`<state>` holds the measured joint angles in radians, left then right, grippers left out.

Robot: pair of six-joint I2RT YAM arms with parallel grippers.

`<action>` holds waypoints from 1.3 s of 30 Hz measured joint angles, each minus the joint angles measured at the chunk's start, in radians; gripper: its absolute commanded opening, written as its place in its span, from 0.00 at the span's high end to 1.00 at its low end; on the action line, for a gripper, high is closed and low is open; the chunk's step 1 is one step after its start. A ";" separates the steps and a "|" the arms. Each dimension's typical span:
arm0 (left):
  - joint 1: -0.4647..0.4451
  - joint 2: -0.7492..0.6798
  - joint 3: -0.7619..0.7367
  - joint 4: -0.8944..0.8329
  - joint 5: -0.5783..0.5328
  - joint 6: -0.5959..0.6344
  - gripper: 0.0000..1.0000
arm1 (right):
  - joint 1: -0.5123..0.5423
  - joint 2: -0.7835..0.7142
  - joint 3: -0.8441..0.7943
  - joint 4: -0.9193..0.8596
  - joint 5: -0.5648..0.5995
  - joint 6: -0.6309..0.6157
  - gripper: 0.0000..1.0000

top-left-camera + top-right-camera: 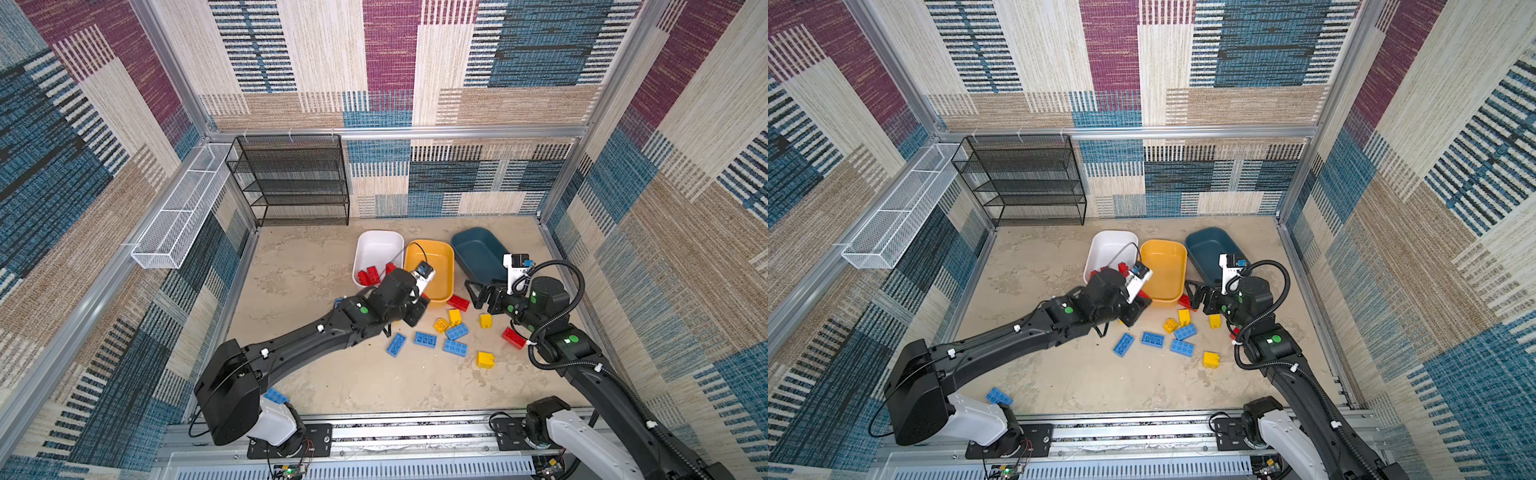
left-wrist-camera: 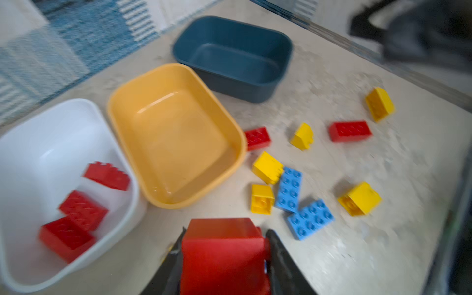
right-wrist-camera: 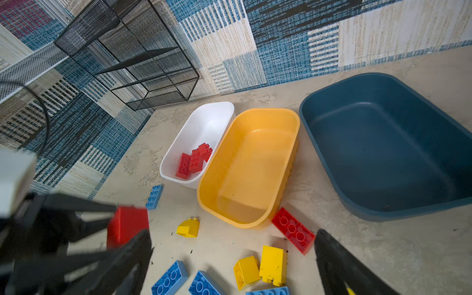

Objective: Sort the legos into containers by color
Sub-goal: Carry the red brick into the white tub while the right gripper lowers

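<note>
Surface (image 1: 357, 382): many legos (image 2: 290, 189) unsorted
White tub (image 2: 51, 143): three reds (image 2: 83, 209)
Yellow tub (image 2: 176, 143), teal tub (image 2: 229, 61): empty
Left hand (image 2: 224, 237): gripping red brick (image 2: 222, 258)
Right hand (image 3: 232, 237): wide, empty

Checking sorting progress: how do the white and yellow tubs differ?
The white tub holds red bricks; the yellow tub holds none. The white tub ends the row; the yellow tub sits in its middle, beside the teal tub. Both are upright, rounded-rectangle, similar in size.
</note>
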<state>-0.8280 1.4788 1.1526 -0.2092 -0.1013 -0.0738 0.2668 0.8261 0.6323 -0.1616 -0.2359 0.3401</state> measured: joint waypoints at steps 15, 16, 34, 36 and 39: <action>0.353 0.408 0.441 -0.289 -0.026 -0.136 0.70 | 0.000 0.008 -0.037 0.003 -0.018 0.023 0.03; 0.353 0.422 0.458 -0.298 -0.023 -0.136 0.69 | 0.000 0.011 -0.037 0.003 -0.018 0.025 0.04; 0.366 0.337 0.531 -0.407 0.015 -0.158 0.24 | 0.000 0.177 -0.050 -0.042 0.095 0.070 0.28; 0.366 0.242 0.474 -0.401 0.039 -0.169 0.25 | 0.000 0.208 -0.051 -0.038 0.108 0.070 0.41; 0.366 0.093 0.347 -0.370 0.080 -0.194 0.26 | 0.004 0.257 -0.052 -0.029 0.116 0.070 0.53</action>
<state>-0.4622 1.5723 1.4998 -0.5793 -0.0216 -0.2676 0.2707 1.0836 0.5800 -0.1909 -0.1200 0.4103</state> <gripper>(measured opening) 0.747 0.520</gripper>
